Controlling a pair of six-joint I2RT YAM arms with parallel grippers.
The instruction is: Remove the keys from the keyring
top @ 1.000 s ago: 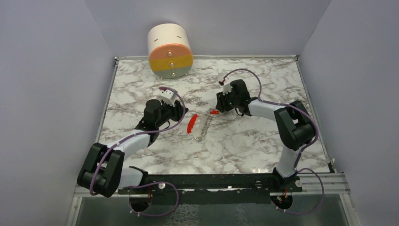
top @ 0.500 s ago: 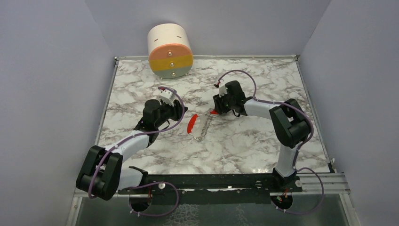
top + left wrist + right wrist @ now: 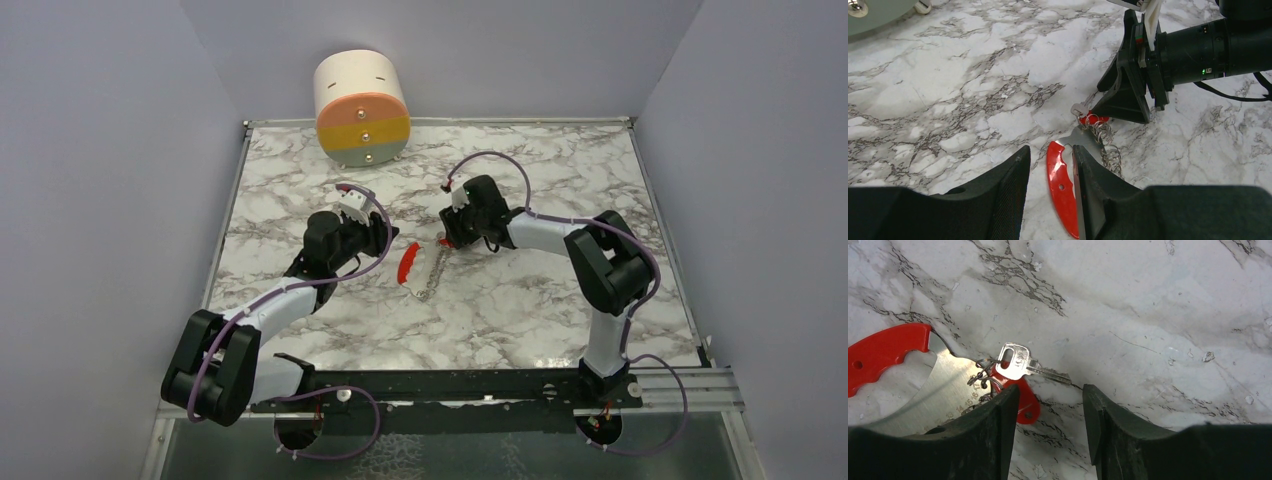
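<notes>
The left gripper (image 3: 1050, 152) hangs well above the marble table (image 3: 560, 300), its two jaws spread. Beyond and below them is the red handle (image 3: 1060, 185) of one flat metal tool. A strip of bare table shows between the left jaw and the handle, while the right jaw hides part of the steel blade.

A little farther, one metal chain (image 3: 1108, 150) runs from the tool's head. There one wire keyring (image 3: 982, 371) carries one silver key (image 3: 1015, 360) and one small red tab (image 3: 1027, 405). All of these lie flat on the table.

The right gripper (image 3: 1050, 390) hangs just over them with its jaws spread and pinching nothing. The key's tip points into the gap between them.

At the far edge lies one cream drum (image 3: 362, 105) with three coloured bands.
</notes>
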